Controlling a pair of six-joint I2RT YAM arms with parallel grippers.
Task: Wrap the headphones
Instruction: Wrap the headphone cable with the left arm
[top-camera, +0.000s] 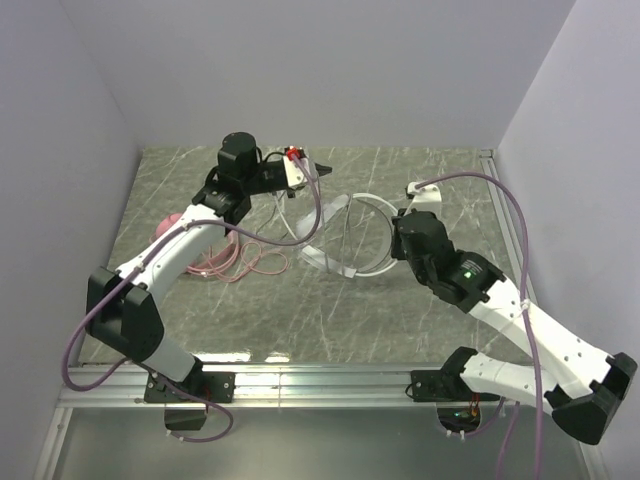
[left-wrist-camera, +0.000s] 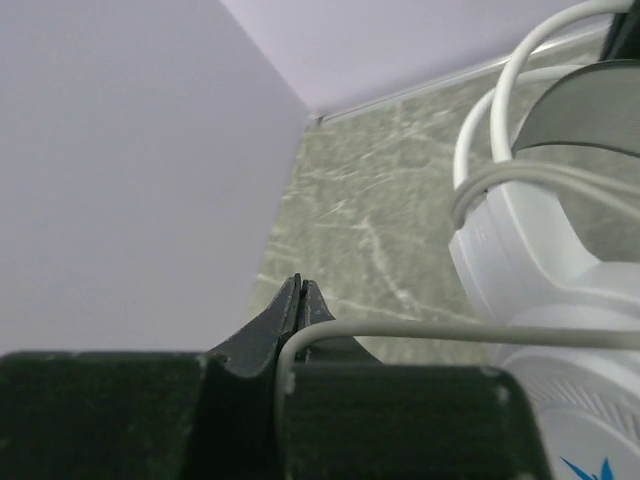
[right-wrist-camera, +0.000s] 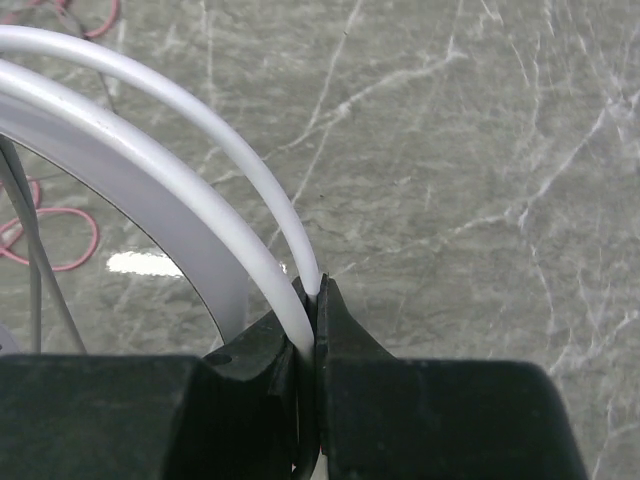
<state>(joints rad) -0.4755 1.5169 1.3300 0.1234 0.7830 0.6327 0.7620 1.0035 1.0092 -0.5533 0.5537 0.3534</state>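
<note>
The white-grey headphones (top-camera: 350, 262) lie mid-table; a cup and band fill the right of the left wrist view (left-wrist-camera: 530, 290). My left gripper (top-camera: 322, 168) is raised near the back wall, left of the headset. Its jaws (left-wrist-camera: 300, 292) are shut on the thin white cord (left-wrist-camera: 430, 331), which runs right toward the cup. My right gripper (top-camera: 399, 224) is at the headset's right side, shut (right-wrist-camera: 316, 290) on the thin white headband tube (right-wrist-camera: 250, 170) beside the wider band (right-wrist-camera: 120, 170). The pink headphones (top-camera: 168, 224) lie at the left, mostly hidden by my left arm, with the pink cord (top-camera: 245, 262) coiled beside them.
Walls close the table at the back, left and right. A metal rail (top-camera: 320, 375) runs along the near edge between the arm bases. Purple arm cables (top-camera: 500, 195) arch over the right side. The pink cord also shows in the right wrist view (right-wrist-camera: 60, 225).
</note>
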